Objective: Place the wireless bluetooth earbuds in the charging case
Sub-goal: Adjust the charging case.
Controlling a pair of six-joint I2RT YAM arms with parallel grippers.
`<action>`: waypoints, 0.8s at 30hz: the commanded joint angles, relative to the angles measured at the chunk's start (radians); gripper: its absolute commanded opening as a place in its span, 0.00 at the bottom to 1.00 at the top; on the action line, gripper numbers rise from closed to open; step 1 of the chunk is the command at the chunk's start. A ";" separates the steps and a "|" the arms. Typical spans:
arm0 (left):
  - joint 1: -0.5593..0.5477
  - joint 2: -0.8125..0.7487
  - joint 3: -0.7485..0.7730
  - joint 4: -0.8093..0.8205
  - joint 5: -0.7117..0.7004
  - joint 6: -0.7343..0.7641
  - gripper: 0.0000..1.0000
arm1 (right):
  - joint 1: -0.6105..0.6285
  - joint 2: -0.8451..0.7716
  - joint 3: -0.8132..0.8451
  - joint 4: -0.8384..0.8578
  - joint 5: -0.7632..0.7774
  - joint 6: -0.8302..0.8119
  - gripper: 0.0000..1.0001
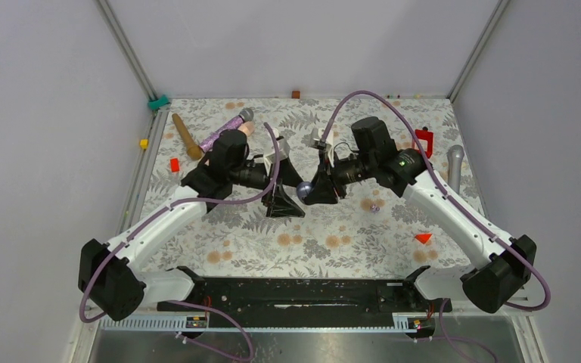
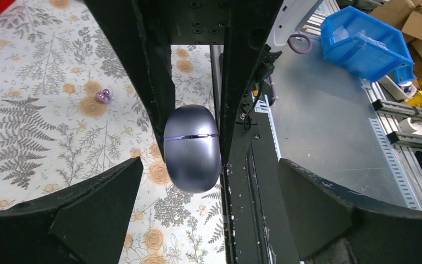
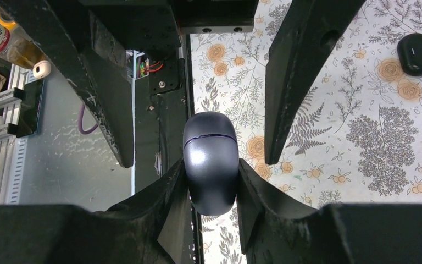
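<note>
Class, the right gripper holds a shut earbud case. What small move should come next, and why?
Probably close the left gripper on the charging case at its free end, to pull it open. The right gripper clamps the case, its seam is shut, the left jaws stand wide either side, and the purple earbuds lie on the table.

The left arm point(image 1: 159, 219) and the right arm point(image 1: 454, 215) share one build: white shell links between blocky black joint housings point(image 1: 113, 280). A purple cable point(image 1: 363, 92) trails along each. A small green light point(image 1: 402, 161) glows on the right arm, right of centre in the overhead view. The jaws are matt black, wedge-shaped and scuffed with pale scratches. Small screw holes point(image 2: 198, 25) dot a black mount plate at the top of the left wrist view.
</note>
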 commanded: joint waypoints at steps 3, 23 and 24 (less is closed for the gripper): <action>-0.037 0.018 0.001 -0.011 0.022 0.057 0.95 | 0.004 -0.016 0.000 0.045 -0.016 0.010 0.25; -0.064 0.031 0.022 -0.036 0.012 0.073 0.54 | 0.004 0.021 -0.001 0.032 -0.028 0.003 0.25; -0.065 0.033 0.023 -0.036 0.012 0.073 0.51 | 0.004 0.022 0.000 0.031 -0.030 0.003 0.25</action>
